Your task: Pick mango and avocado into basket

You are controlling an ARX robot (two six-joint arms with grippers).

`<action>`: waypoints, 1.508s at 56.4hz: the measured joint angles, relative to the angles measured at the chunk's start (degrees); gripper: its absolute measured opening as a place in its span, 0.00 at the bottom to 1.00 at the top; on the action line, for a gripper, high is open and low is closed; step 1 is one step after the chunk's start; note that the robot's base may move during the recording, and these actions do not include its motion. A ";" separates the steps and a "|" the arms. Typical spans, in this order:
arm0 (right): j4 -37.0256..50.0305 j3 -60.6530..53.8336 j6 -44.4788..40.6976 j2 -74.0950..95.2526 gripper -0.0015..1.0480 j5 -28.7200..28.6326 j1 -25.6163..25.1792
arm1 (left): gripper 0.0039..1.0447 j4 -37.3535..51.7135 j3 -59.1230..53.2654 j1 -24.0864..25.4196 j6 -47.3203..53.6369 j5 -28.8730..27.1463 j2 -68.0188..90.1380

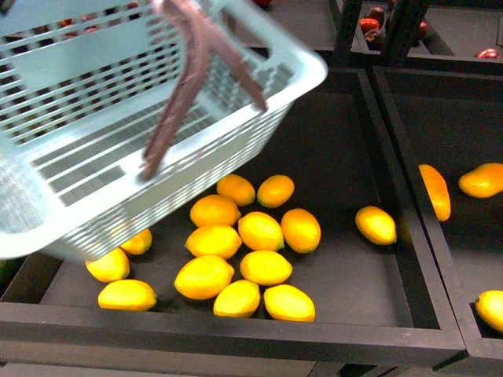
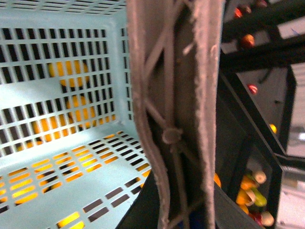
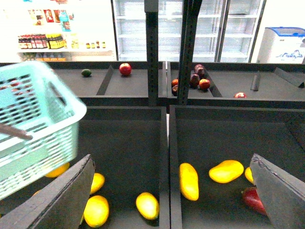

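Basket point(image 1: 220, 149), slotted teal plastic, oblong mango point(image 1: 435, 191)

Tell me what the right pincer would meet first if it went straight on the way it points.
Probably the black divider between the two bins: the open right pincer aims at it in the right wrist view. A mango lies just beside that line. Depth is unclear.

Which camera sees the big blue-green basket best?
The front view: the basket shows almost whole, tilted above the yellow fruit, though blurred. The left wrist view shows only its slotted inside and handle close up; the right wrist view only one end.
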 joint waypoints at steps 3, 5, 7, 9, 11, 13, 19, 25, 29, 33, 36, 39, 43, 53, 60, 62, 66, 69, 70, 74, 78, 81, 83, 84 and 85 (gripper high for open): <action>0.00 0.00 -0.02 0.00 0.93 0.00 0.00 | 0.06 -0.28 4.11 -1.97 0.17 1.84 2.19; 0.00 0.00 0.00 0.00 0.93 0.00 0.00 | 0.06 -0.70 7.08 -3.63 0.35 3.04 3.54; 0.00 0.00 -0.02 0.00 0.93 0.00 0.00 | 0.06 -0.98 9.09 -4.87 0.37 3.63 4.37; 0.00 0.00 0.00 0.00 0.93 0.02 0.00 | 0.06 -1.25 11.43 -6.49 0.33 4.39 5.44; 0.00 0.00 0.00 0.00 0.93 0.02 0.00 | 0.06 -1.36 12.87 -7.65 0.28 4.81 6.12; 0.00 0.00 0.00 0.00 0.93 0.00 0.00 | 0.06 -1.38 14.03 -8.79 0.24 5.31 6.73; 0.00 0.00 0.00 0.00 0.93 0.02 0.00 | 0.06 -1.44 16.52 -11.78 0.22 6.03 8.55; 0.00 0.00 0.00 0.00 0.93 0.00 0.00 | 0.06 -1.95 17.22 -13.18 0.44 5.92 9.38; 0.00 0.00 0.00 0.00 0.93 0.00 0.00 | 0.06 -2.62 17.22 -13.70 1.05 5.77 9.40; 0.00 0.00 -0.02 0.00 0.93 0.00 0.00 | 0.06 -3.06 17.22 -13.92 1.64 5.55 9.40; 0.00 0.00 0.00 0.00 0.93 0.00 0.00 | 0.06 -3.23 17.22 -14.12 1.92 5.25 9.40; 0.00 0.00 0.00 0.00 0.93 0.00 0.00 | 0.06 -3.37 17.20 -14.19 2.12 4.87 9.40; 0.00 0.00 0.00 0.00 0.93 0.00 0.00 | 0.06 -3.37 17.18 -14.16 2.40 4.50 9.40; -4.35 1.68 0.98 2.01 0.93 -4.17 -1.33 | 0.06 -3.37 17.18 -13.97 2.67 4.66 9.40; -11.67 8.68 2.71 20.04 0.93 -16.28 -10.23 | 0.06 -3.37 17.18 -14.10 2.67 4.79 9.40; -9.05 9.31 2.71 24.50 0.93 -16.61 -12.13 | 0.06 -3.37 17.18 -14.21 2.71 4.81 9.40; 0.15 11.15 2.62 36.22 0.93 -16.55 -15.67 | 0.06 -3.37 17.18 -14.34 2.69 4.81 9.40; 4.96 12.41 2.43 41.99 0.93 -16.26 -16.76 | 0.06 -3.37 17.14 -14.25 2.67 4.81 9.40; 7.80 13.31 2.19 45.33 0.93 -16.00 -17.27 | 0.06 -3.37 17.14 -14.25 2.64 4.81 9.40; 18.75 18.56 1.38 60.52 0.93 -13.94 -19.06 | 0.06 -3.37 17.14 -14.10 2.71 4.63 9.40; 23.93 22.93 0.96 70.18 0.93 -12.02 -19.52 | 0.06 -3.37 17.14 -14.10 2.71 4.57 9.40; 26.29 27.28 1.05 78.34 0.93 -10.75 -19.61 | 0.06 -3.37 17.14 -14.10 2.69 4.59 9.40; 27.02 30.49 1.25 83.87 0.93 -10.10 -19.58 | 0.06 -3.37 17.14 -14.10 2.67 4.68 9.40; 27.12 31.30 1.44 85.26 0.93 -9.86 -19.54 | 0.06 -3.37 17.14 -14.10 2.67 4.68 9.40; 27.17 32.94 1.68 87.89 0.93 -9.42 -19.41 | 0.06 -3.37 17.14 -14.10 2.67 4.70 9.40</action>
